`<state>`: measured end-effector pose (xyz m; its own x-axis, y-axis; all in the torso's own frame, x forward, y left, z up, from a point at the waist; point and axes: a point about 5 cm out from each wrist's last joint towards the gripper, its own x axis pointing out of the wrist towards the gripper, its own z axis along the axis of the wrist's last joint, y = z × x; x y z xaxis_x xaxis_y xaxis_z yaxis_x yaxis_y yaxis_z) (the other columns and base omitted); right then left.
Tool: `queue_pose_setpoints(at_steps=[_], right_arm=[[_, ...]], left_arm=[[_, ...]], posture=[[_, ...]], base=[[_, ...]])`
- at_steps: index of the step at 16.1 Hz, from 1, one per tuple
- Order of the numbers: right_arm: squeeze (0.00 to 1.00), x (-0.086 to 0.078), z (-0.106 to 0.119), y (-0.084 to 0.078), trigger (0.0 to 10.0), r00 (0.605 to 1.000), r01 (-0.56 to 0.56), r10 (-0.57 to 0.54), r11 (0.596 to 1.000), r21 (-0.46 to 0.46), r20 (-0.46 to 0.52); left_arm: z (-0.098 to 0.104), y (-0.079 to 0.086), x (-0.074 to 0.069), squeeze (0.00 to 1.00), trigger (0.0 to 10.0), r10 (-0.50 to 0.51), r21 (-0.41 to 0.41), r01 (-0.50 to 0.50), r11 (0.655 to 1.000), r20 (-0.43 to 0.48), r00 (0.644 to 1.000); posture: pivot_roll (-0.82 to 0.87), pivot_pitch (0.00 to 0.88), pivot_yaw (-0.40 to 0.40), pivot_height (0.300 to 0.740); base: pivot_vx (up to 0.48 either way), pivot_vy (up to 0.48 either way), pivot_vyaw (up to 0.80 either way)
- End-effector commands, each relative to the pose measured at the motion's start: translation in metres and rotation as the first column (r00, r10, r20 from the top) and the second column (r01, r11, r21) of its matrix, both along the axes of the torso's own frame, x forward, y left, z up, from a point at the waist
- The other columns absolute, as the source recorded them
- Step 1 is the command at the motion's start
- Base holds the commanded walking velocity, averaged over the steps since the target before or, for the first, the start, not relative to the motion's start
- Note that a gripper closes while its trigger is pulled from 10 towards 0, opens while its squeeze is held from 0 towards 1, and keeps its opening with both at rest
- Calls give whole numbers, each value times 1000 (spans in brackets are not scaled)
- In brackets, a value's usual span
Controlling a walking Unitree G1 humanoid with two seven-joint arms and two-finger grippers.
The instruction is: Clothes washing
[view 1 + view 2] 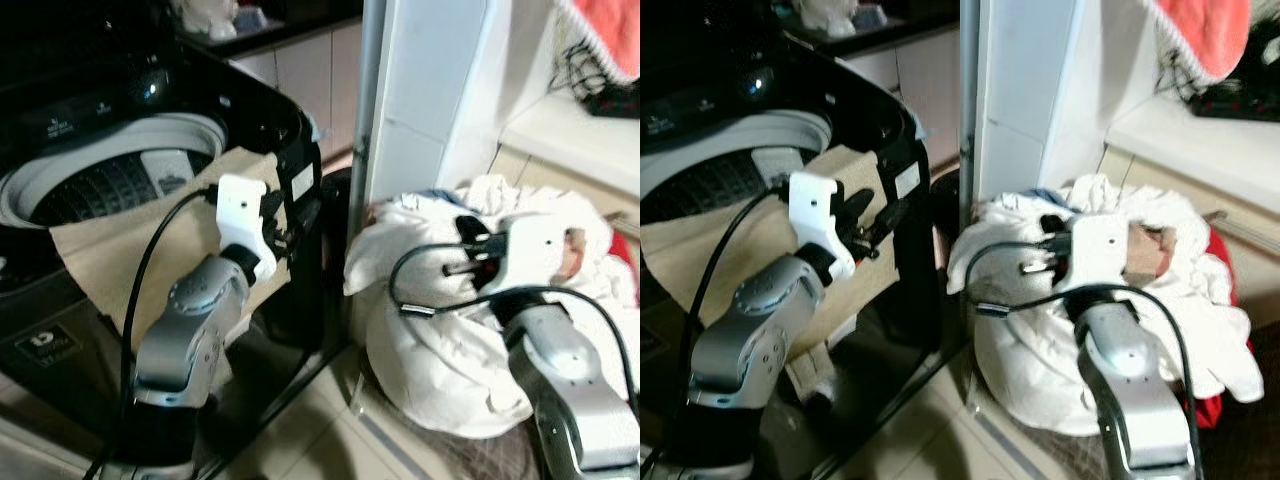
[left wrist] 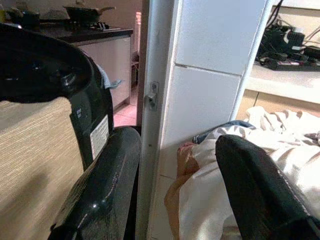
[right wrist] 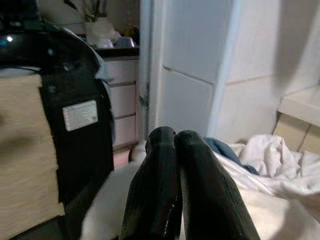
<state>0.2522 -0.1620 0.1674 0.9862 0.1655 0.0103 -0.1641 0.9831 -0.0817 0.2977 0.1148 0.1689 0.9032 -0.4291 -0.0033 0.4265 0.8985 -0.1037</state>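
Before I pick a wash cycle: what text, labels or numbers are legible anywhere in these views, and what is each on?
No text can be read.
White sticker on the washing machine's black side: print too blurred.
Control panel markings behind the drum opening: faint white marks, illegible.
Square badge low on the machine's front: a logo shape, its letters too small.

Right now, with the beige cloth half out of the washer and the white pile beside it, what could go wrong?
1. The beige cloth hangs over the washer rim, mostly outside; it may slide off to the floor.
2. The right gripper is shut above the white pile holding nothing; it likely has to open before it can grab anything.
3. Loose black cables loop over the pile and could snag on laundry.
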Motion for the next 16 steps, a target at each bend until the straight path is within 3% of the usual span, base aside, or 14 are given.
queue_pose_setpoints(at_steps=[1, 3, 9, 15, 16], right_arm=[[0, -2, 2, 1, 10000, 1000, -17, 17, 1000, -2, -2], [0, -1, 1, 4, 10000, 999, -49, 49, 999, -1, -16], [0, -3, 1, 7, 10000, 992, -126, 125, 989, -73, -24], [0, 5, 3, -18, 10000, 994, -82, 74, 990, -117, -77], [1000, 7, 4, -24, 10000, 991, -92, 77, 986, -138, -113]], left_arm=[[3, 2, 0, 0, 10000, 14, -4, -14, 1000, 6, 1000], [3, 2, 0, 0, 10000, 17, -1, -17, 1000, 5, 1000], [2, 6, -1, 0, 10000, 34, -15, -33, 999, 10, 999], [-2, 7, -2, 0, 10000, 4, 37, -4, 999, -11, 1000], [-3, 5, -2, 0, 10000, -14, 44, 15, 999, -17, 1000]], posture=[[-169, 0, 29, 740], [-169, 0, 24, 740], [-168, 0, 20, 740], [-168, 0, 24, 740], [-172, 0, 33, 740]], base=[[307, 0, 0], [304, 0, -659], [251, 0, 0], [0, 0, 0], [0, 0, 0]])
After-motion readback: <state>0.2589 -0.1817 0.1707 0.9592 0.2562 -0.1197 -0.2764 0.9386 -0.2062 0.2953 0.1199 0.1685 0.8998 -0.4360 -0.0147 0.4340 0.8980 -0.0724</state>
